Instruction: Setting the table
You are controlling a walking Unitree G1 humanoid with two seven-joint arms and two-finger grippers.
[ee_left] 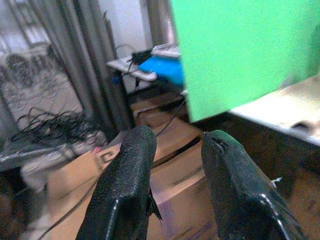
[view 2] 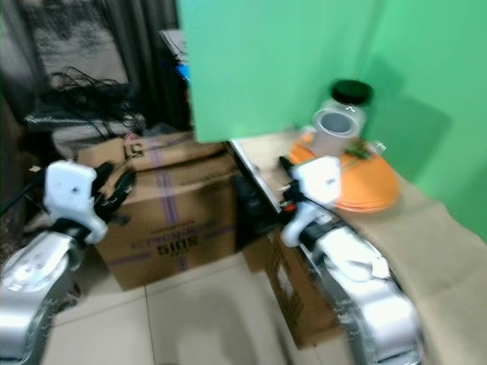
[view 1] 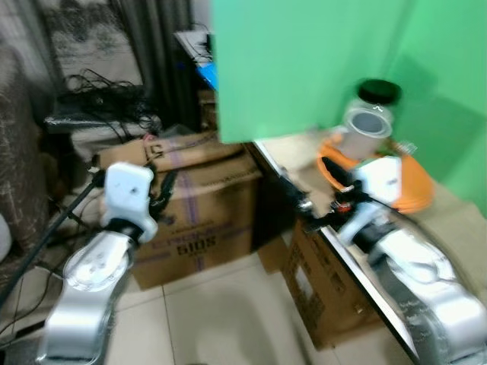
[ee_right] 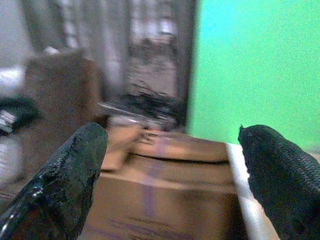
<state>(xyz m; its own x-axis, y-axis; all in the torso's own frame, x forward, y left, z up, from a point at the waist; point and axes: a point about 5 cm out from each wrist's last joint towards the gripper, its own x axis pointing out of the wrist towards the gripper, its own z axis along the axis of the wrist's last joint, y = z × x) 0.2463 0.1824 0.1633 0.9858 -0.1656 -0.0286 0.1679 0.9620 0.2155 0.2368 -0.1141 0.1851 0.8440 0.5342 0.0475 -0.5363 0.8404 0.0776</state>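
The left gripper (ee_left: 172,185) is narrowly open above a cardboard box (view 1: 199,220); the right gripper (ee_right: 170,185) is wide open beside the table (view 2: 426,243), both empty.

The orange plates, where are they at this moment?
In the head views the orange plates lie on the table at the robot's right, before the green backdrop, with a black-lidded jar behind them, just beyond the right gripper.

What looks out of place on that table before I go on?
The jar with the black lid stands behind the orange plates near the table's far corner, with something small beside it. Nothing looks spilled or broken, though the picture is blurred.
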